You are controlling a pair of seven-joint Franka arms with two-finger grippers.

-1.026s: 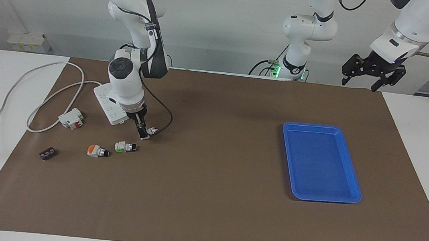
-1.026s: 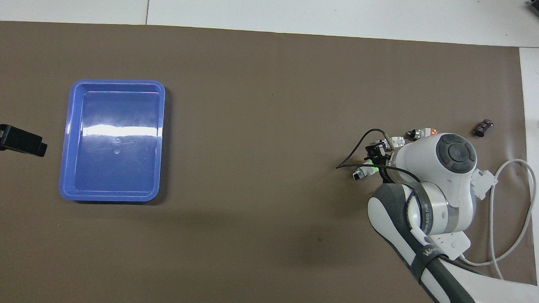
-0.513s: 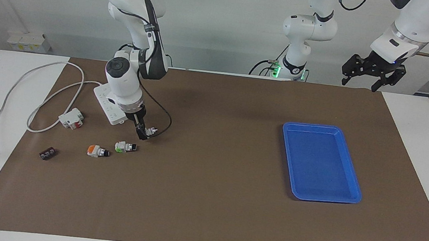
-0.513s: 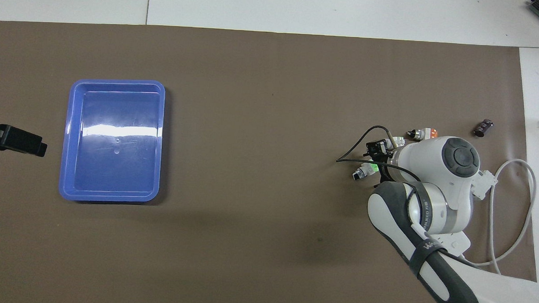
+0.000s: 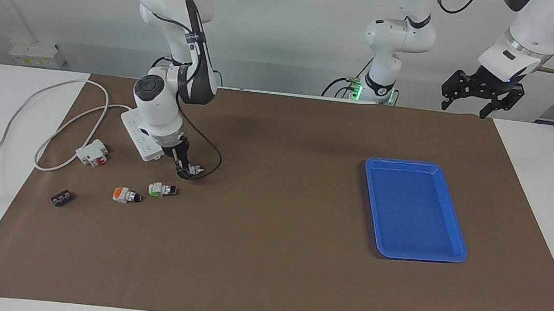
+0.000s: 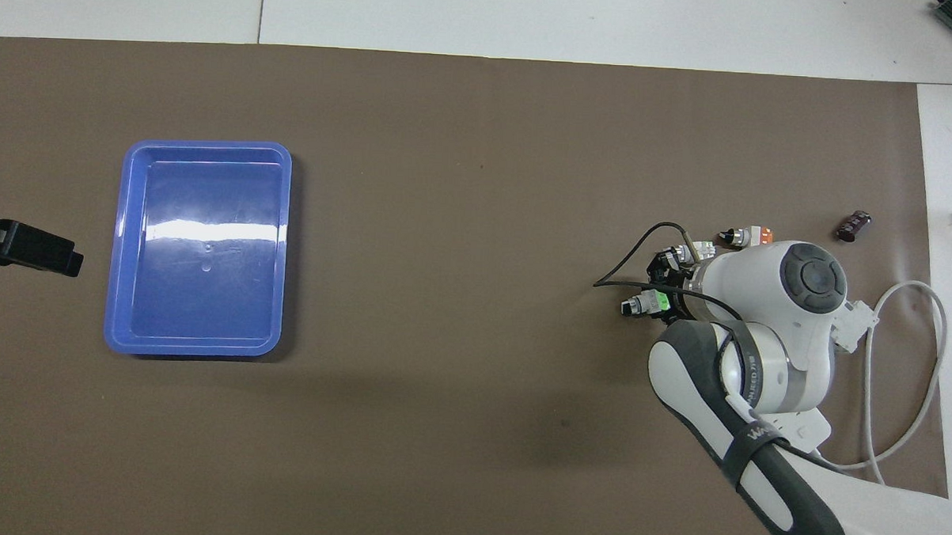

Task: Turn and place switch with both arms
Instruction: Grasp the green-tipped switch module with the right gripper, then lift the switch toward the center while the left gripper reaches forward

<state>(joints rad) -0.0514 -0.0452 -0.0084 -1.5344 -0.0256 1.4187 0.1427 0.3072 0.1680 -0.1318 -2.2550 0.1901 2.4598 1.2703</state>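
In the facing view, the right gripper (image 5: 186,168) is gripping the switch (image 5: 195,169) just above the brown mat (image 5: 265,258); the left gripper (image 5: 481,91) is waiting, fingers spread. From overhead, the switch (image 6: 650,304) is probably showing its green face; it should rise level before turning.

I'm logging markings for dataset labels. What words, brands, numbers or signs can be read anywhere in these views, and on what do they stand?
Lettering on the right arm's dark strap: cut off and too blurred to read.
Power strip: no text can be made out.
Switch in the right gripper, tray: no text visible.
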